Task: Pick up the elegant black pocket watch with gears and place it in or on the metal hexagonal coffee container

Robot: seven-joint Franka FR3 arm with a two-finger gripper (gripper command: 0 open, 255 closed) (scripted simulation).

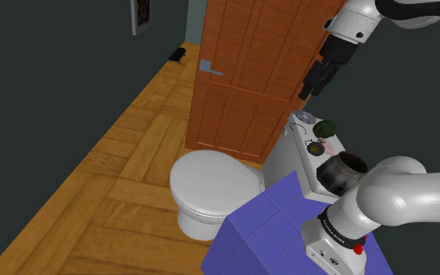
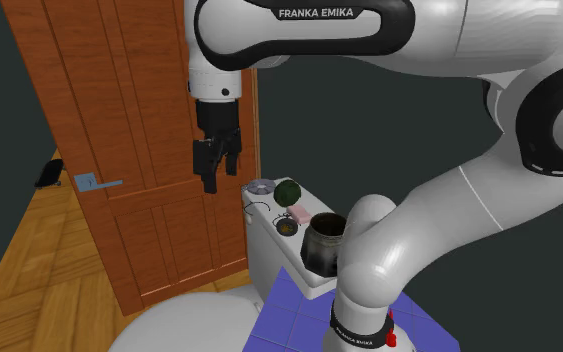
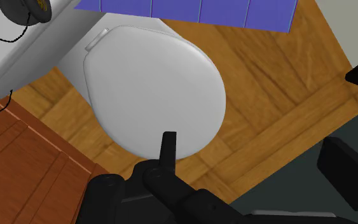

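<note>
The black pocket watch (image 1: 316, 146) lies flat on the white toilet tank lid (image 1: 298, 160), its thin chain curling toward the door. In the wrist view the pocket watch (image 3: 27, 9) shows gold details on a dark round face. Just beside it toward the stand is the dark metal coffee container (image 1: 343, 172), open at the top, also seen as the container (image 2: 322, 243) partly behind my arm. My gripper (image 1: 313, 82) hangs high above the tank near the door, open and holding nothing; in the second exterior view the gripper (image 2: 216, 172) is well above the watch (image 2: 287, 226).
A grey disc (image 1: 304, 117), a dark green ball (image 1: 327, 126) and a small pink thing (image 1: 332, 146) share the tank lid. The white toilet lid (image 3: 152, 89) is down. An orange-brown wooden door (image 1: 249, 70) with a grey handle stands close by. The blue stand (image 1: 269, 226) touches the tank.
</note>
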